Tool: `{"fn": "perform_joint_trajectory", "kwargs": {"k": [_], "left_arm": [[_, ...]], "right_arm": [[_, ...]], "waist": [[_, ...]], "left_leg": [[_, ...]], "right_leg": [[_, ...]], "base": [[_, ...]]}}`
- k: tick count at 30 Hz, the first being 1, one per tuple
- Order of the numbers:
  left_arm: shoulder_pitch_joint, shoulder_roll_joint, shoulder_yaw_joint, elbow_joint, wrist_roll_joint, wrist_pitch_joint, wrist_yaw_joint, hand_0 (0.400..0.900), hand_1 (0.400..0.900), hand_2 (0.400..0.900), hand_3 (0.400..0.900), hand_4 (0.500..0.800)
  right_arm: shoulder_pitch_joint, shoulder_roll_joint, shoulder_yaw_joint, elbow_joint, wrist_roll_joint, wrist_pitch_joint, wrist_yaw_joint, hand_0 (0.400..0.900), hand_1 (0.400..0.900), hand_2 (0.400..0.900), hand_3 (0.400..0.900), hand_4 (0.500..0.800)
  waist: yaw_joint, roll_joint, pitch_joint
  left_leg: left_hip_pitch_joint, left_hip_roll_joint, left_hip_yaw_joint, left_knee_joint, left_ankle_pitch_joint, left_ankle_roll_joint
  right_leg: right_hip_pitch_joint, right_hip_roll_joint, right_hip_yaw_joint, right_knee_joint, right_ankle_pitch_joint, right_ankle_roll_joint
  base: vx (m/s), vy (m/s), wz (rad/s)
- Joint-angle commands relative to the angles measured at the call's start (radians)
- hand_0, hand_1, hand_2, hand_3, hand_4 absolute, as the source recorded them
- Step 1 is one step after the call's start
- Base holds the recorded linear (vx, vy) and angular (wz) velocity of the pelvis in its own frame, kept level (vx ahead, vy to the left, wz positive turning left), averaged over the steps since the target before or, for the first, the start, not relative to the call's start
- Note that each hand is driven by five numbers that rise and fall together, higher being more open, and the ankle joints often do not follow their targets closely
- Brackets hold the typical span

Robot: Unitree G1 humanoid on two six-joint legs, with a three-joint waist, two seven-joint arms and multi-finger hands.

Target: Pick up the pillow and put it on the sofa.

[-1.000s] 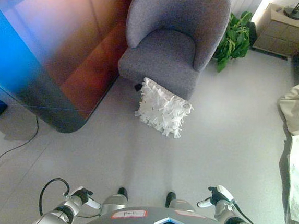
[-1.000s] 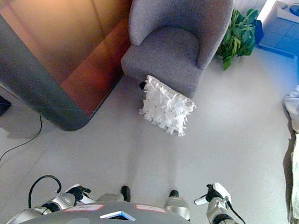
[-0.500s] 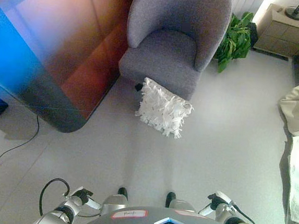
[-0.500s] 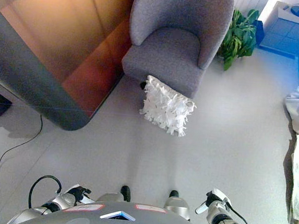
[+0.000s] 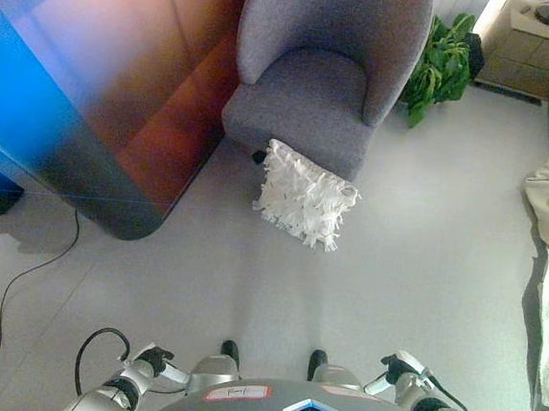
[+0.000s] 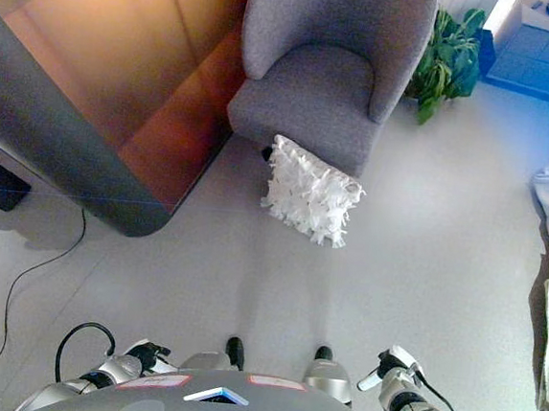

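Both arms hang low at the robot's sides, left hand [image 5: 150,360] and right hand [image 5: 397,368] open and holding nothing, while the white ruffled pillow [image 5: 304,196] leans on the floor against the grey sofa [image 5: 319,84]

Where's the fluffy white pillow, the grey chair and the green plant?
Fluffy white ruffled pillow [image 5: 304,196]: left eye view, its middle.
Grey fabric armchair [image 5: 303,97]: left eye view, seat cushion.
Green leafy plant [image 5: 444,59]: left eye view, leaves.

A white ruffled pillow [image 6: 311,191] leans against the grey sofa [image 6: 329,71] (its front) — both hands low.
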Motion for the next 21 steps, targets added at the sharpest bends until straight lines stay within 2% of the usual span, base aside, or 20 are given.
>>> {"fn": "perform_joint_trajectory", "kwargs": {"k": [1,3,4,7,9,12,14,16,17,19,21], "left_arm": [[-0.077,0.013,0.020,0.056,-0.038,0.025,0.029,0.900,0.900,0.900,0.900,0.800],[-0.080,0.011,0.020,0.051,-0.046,0.033,0.030,0.900,0.900,0.900,0.900,0.800],[-0.085,0.010,0.025,0.047,-0.052,0.041,0.031,0.900,0.900,0.900,0.900,0.800],[-0.087,0.013,0.044,0.043,-0.062,0.039,0.026,0.900,0.900,0.900,0.900,0.800],[-0.084,0.012,0.051,0.043,-0.068,0.035,0.021,0.900,0.900,0.900,0.900,0.800],[-0.066,0.007,0.063,0.049,-0.081,0.030,0.019,0.900,0.900,0.900,0.900,0.800],[-0.048,0.005,0.070,0.053,-0.073,0.026,0.016,0.900,0.900,0.900,0.900,0.800],[-0.029,0.003,0.072,0.055,-0.082,0.023,0.019,0.900,0.900,0.900,0.900,0.800],[-0.028,0.004,0.072,0.055,-0.082,0.023,0.019,0.900,0.900,0.900,0.900,0.800],[-0.007,-0.002,0.078,0.055,-0.088,0.021,0.020,0.900,0.900,0.900,0.900,0.800],[0.004,-0.002,0.082,0.052,-0.092,0.022,0.022,0.900,0.900,0.900,0.900,0.800]], "right_arm": [[-0.115,-0.043,0.031,0.032,0.043,0.021,-0.027,0.900,0.900,0.900,0.900,0.800],[-0.119,-0.050,0.029,0.025,0.053,0.026,-0.025,0.900,0.900,0.900,0.900,0.800],[-0.127,-0.056,0.026,0.020,0.064,0.030,-0.023,0.900,0.900,0.900,0.900,0.800],[-0.128,-0.066,0.028,0.013,0.074,0.035,-0.021,0.900,0.900,0.900,0.900,0.800],[-0.125,-0.074,0.029,0.018,0.074,0.029,-0.019,0.900,0.900,0.900,0.900,0.800],[-0.124,-0.086,0.019,0.035,0.063,-0.001,-0.016,0.900,0.900,0.900,0.900,0.800],[-0.121,-0.087,0.017,0.033,0.066,-0.013,-0.011,0.900,0.900,0.900,0.900,0.800],[-0.114,-0.085,0.019,0.026,0.068,-0.027,-0.005,0.900,0.900,0.900,0.900,0.800],[-0.113,-0.085,0.019,0.026,0.068,-0.027,-0.005,0.900,0.900,0.900,0.900,0.800],[-0.103,-0.078,0.026,0.022,0.055,-0.055,0.002,0.900,0.900,0.900,0.900,0.800],[-0.098,-0.073,0.031,0.016,0.045,-0.067,0.008,0.900,0.900,0.900,0.900,0.800]], "waist": [[0.003,-0.025,0.064],[-0.001,-0.030,0.073],[-0.006,-0.046,0.089],[-0.011,-0.068,0.124],[0.002,-0.068,0.146],[0.041,-0.041,0.179],[0.076,-0.022,0.189],[0.111,-0.016,0.193],[0.111,-0.021,0.195],[0.148,-0.017,0.192],[0.158,-0.007,0.185]], "left_leg": [[-0.013,0.029,-0.064,0.067,-0.050,-0.001],[-0.035,0.037,-0.070,0.117,-0.054,-0.007],[-0.062,0.044,-0.068,0.231,-0.054,-0.003],[-0.140,0.058,-0.066,0.440,-0.010,0.005],[-0.209,0.052,-0.072,0.472,0.017,0.006],[-0.304,0.058,-0.082,0.401,0.129,-0.027],[-0.354,0.049,-0.083,0.278,0.210,-0.052],[-0.390,0.046,-0.089,0.164,0.258,-0.064],[-0.382,0.042,-0.086,0.158,0.259,-0.064],[-0.408,0.052,-0.079,0.043,0.272,-0.072],[-0.417,0.069,-0.054,0.025,0.275,-0.076]], "right_leg": [[-0.040,0.014,0.006,0.082,-0.058,-0.017],[-0.049,0.018,0.013,0.092,-0.057,-0.026],[-0.066,0.017,0.017,0.107,-0.050,-0.042],[-0.081,0.021,0.017,0.125,-0.045,-0.068],[-0.067,0.029,0.027,0.133,-0.057,-0.071],[-0.013,0.064,0.045,0.135,-0.097,-0.073],[0.048,0.090,0.060,0.123,-0.124,-0.072],[0.107,0.102,0.082,0.111,-0.150,-0.071],[0.111,0.097,0.082,0.112,-0.154,-0.070],[0.179,0.105,0.106,0.118,-0.213,-0.068],[0.211,0.110,0.111,0.140,-0.265,-0.065]], "base": [[0.02,-0.175,0.23],[0.01,-0.167,0.18],[0.00,-0.213,0.12],[0.04,-0.203,-0.05],[0.15,-0.112,-0.40],[0.29,-0.001,-0.54],[0.43,0.044,-0.56],[0.46,0.054,-0.57],[0.59,0.086,-0.65],[0.65,0.118,-0.61],[0.57,0.143,-0.32]]}}
